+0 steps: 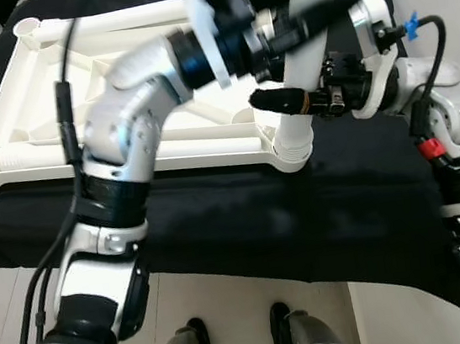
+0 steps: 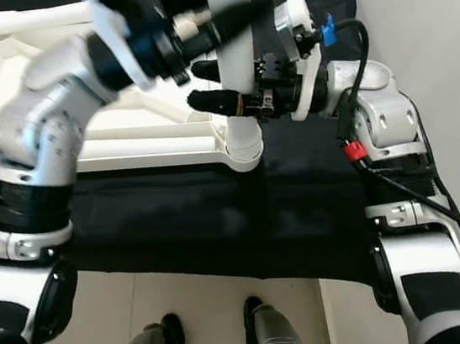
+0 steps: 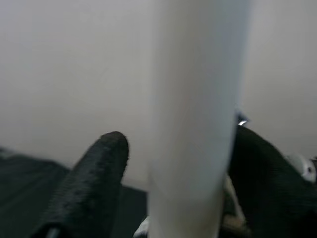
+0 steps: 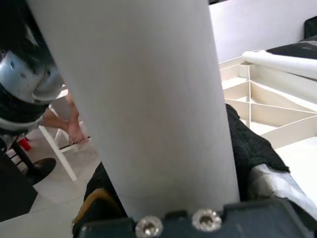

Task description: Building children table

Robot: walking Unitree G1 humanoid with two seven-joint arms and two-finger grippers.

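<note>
**Mira:** Left eye view puts the white table leg (image 1: 308, 43) standing upright in the corner socket (image 1: 293, 148) of the upturned table top (image 1: 117, 85), which lies underside-up on the black cloth (image 1: 304, 221). So I'd call this the leg-fitting step.

**Jon:** Agreed. Which gripper has the leg?

**Mira:** Only the right one has it, above the socket. The right gripper (image 1: 284, 101) sits lower, near the socket, with one black finger crossing in front of the leg; its wrist view has the leg between dark pads (image 4: 250, 148) on either side, so I read it as clamped on the leg. The left gripper (image 1: 296, 32) reaches across from the table-top side and is open around the leg higher up. In its wrist view one finger (image 3: 94, 178) stands a little clear of the leg and the other is dark against the far side, so that grip is not closed.

**Jon:** Is the leg fully home in the socket?

**Mira:** Its ribbed foot meets the socket rim, but how deep it sits is hidden. My guess is it still needs seating.

**Jon:** Then the next move?

**Mira:** Probably keep the leg upright over the socket and press or twist it down, with one gripper steadying while the other drives. Tilting it would likely jam the joint or shift the table top on the cloth. The other sockets, such as the one at the far corner (image 1: 27, 29), appear unfilled, so more legs likely follow.
</note>
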